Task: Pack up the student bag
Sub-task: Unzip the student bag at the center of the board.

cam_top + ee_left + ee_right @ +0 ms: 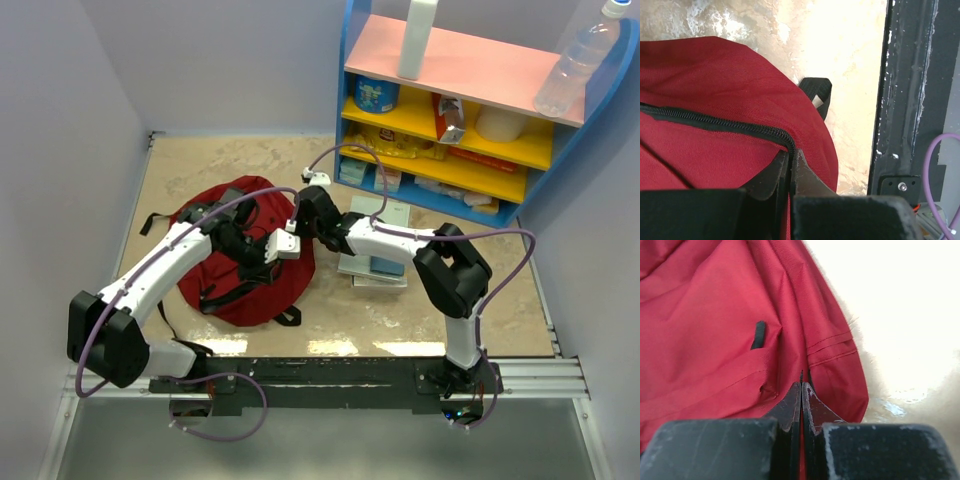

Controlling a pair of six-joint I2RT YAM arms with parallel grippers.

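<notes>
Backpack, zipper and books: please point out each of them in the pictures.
backpack (262,298), top view, red fabric at its lower part.
zipper (715,122), left wrist view, black teeth.
books (383,268), top view, light blue top cover.

A dark red student bag (255,295) lies on the beige worktop (200,170), with black straps across it. The 2 arms meet at its right edge. The left tool (284,246) reaches across the bag from the left, and the right tool (304,218) comes in from the right, just beyond it. A stack of books (378,262) lies just right of the bag, near a blue shelf unit (347,90) holding bottles and packets.
</notes>
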